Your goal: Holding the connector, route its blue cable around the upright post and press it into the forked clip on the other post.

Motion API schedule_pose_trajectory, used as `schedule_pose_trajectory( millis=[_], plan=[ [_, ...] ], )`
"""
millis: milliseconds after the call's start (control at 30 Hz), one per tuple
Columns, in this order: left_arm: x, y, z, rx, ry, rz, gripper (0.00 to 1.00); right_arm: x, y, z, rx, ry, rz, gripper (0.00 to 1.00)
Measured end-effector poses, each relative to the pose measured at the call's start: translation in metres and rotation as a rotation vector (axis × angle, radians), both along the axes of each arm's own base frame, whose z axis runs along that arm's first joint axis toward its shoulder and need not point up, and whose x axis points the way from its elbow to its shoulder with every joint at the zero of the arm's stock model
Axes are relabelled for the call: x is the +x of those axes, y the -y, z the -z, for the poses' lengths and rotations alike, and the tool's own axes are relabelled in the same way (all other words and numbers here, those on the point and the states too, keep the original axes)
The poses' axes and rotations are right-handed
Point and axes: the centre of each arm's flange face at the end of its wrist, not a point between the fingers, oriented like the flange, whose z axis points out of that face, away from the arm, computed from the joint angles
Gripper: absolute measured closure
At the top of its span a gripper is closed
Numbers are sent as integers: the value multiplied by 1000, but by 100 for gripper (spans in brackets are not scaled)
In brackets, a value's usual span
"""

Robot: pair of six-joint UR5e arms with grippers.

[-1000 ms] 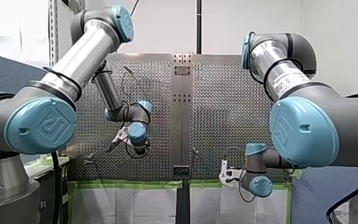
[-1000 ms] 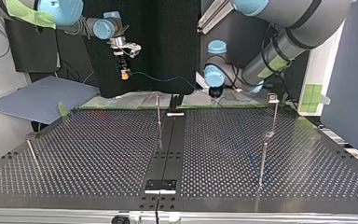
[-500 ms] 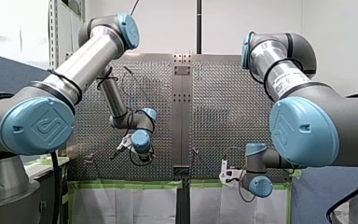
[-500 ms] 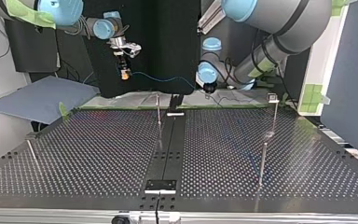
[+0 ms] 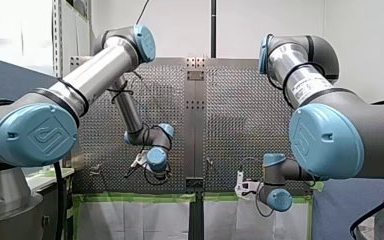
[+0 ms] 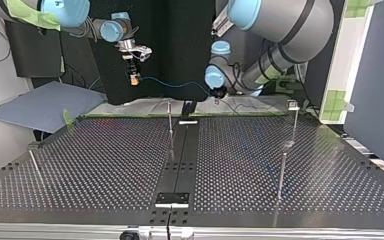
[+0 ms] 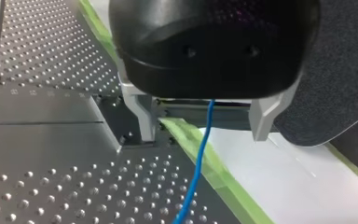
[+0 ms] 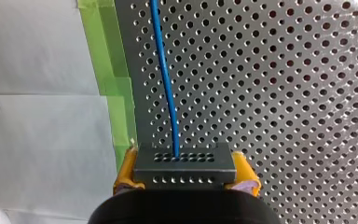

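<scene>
along the perforated panel [image 5: 240, 110] runs green tape [image 5: 130, 198]; white wall [image 5: 180, 25] beyond.

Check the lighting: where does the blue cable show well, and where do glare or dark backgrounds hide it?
Right wrist view: evenly lit, blue cable stands out from the connector across the grey perforated panel. Left wrist view: cable clear between my left hand's open fingers. Top view: cable thin and dim against the black backdrop; posts mirror in the panel's sheen. Front view: cable not discernible.
</scene>
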Motion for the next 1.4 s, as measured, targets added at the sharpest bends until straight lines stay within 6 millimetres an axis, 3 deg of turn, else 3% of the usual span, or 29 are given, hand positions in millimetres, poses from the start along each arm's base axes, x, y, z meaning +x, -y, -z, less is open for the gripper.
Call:
schedule_pose_trajectory(
  millis=[633, 1000, 1400],
  plan=[
    [-3, 55, 53, 4, -49, 99, 1, 2, 0, 0, -3, 1, -4, 100],
    [-26, 64, 101, -68, -161, 158, 1, -1, 2, 0, -2, 1, 2, 100],
    [-20, 76, 101, -218, -189, 191, 1, -2, 2, 0, -2, 0, 2, 100]
  ],
)
